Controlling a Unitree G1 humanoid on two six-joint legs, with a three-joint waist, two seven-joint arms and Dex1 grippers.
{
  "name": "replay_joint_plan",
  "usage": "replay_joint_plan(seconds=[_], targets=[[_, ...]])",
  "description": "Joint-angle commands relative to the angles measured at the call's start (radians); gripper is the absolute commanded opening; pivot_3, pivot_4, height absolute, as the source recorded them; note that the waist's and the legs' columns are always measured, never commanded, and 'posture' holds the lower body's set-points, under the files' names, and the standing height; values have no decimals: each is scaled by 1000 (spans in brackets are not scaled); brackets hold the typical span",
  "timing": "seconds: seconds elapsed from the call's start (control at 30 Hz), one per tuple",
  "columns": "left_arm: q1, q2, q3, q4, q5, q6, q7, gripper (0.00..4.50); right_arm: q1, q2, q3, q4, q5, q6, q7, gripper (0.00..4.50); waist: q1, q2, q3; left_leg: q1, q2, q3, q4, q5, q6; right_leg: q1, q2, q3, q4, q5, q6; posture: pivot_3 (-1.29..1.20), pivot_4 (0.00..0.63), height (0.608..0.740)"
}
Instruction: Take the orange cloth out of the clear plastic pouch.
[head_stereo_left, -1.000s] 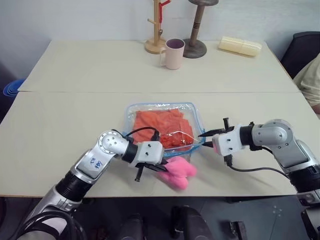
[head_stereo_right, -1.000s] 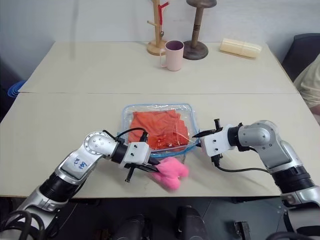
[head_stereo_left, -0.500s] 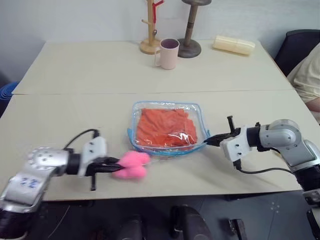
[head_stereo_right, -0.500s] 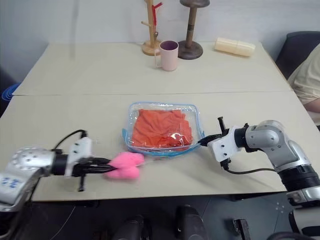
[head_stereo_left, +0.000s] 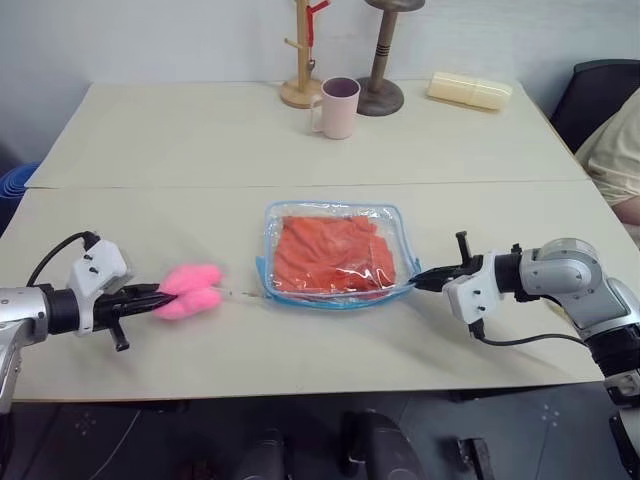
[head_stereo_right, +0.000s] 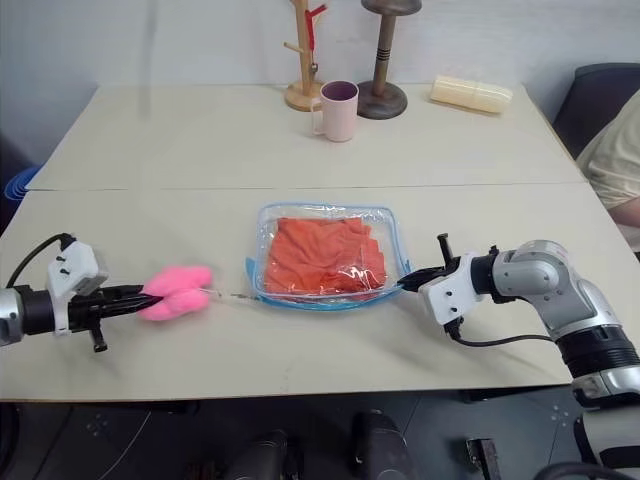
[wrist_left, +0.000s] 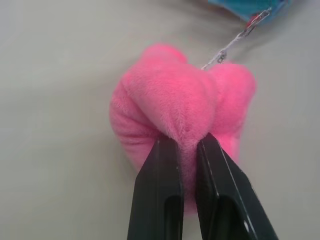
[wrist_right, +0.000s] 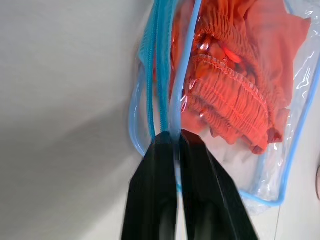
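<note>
Left gripper (head_stereo_left: 150, 296), clamped on small pink tooth-shaped plush (head_stereo_left: 189, 290), now far left of clear blue-trimmed plastic pouch (head_stereo_left: 337, 255); zipper likely drawn open. Right gripper (wrist_right: 173, 138) pinches pouch trim. Wrinkled orange cloth (head_stereo_left: 330, 253) still inside, just past its tips.

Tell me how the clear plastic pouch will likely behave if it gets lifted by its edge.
The clear plastic pouch looks thin and crinkled, so it would probably sag rather than stay flat. The orange cloth fills it, so the weight likely hangs below the right gripper pinching the blue trim. Its glossy film may slip.
</note>
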Motion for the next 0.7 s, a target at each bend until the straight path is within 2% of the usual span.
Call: replay_joint_plan(seconds=[0.03,0.17,0.3,0.37,0.43,0.47,0.57,0.63,0.7], targets=[[11,-15,1,-60,-46,34,1,982,29,-30,-20,-64,67,60,41,1621,2,0,0,0,0,0,0,0,0,0,0,0,0,0,0,0,150,740],[28,-4,32,-69,-78,62,-11,2238,114,-75,-83,-170,158,182,59,3004,4,0,0,0,0,0,0,0,0,0,0,0,0,0,0,0,150,740],[-23,91,128,-41,-169,126,-100,3436,290,-141,-232,-385,347,450,34,4377,6,0,0,0,0,-1,0,0,0,0,0,-1,0,0,0,0,150,740],[-102,144,134,-50,-234,171,-140,4054,384,-168,-324,-518,486,652,9,4500,8,0,0,-1,0,-2,0,0,0,0,0,-2,-1,0,0,0,150,740],[-193,179,91,-95,-287,198,-173,4054,464,-189,-408,-638,623,831,-11,4500,9,0,0,0,0,-2,0,0,0,1,-1,-1,-1,0,0,0,150,740],[-262,174,23,-136,-288,192,-174,4054,508,-197,-451,-701,704,924,-27,4500,14,0,0,0,-1,-3,0,0,0,1,-1,-1,0,0,0,0,150,740],[-420,102,-221,-241,-186,109,-161,4054,581,-197,-523,-816,848,1099,-73,4500,29,1,-1,1,-1,-3,-1,-1,0,2,-1,-1,-1,0,0,0,150,740],[-478,39,-396,-244,-36,-8,-159,4054,601,-181,-540,-867,876,1154,-114,4500,31,1,-1,1,-2,-2,-1,-1,0,3,-1,-1,-1,0,1,0,150,740],[-521,-25,-521,-207,81,-101,-148,4054,611,-169,-547,-905,887,1192,-150,4500,28,0,0,0,-2,0,-1,-1,0,2,1,0,-1,0,1,0,150,740]])
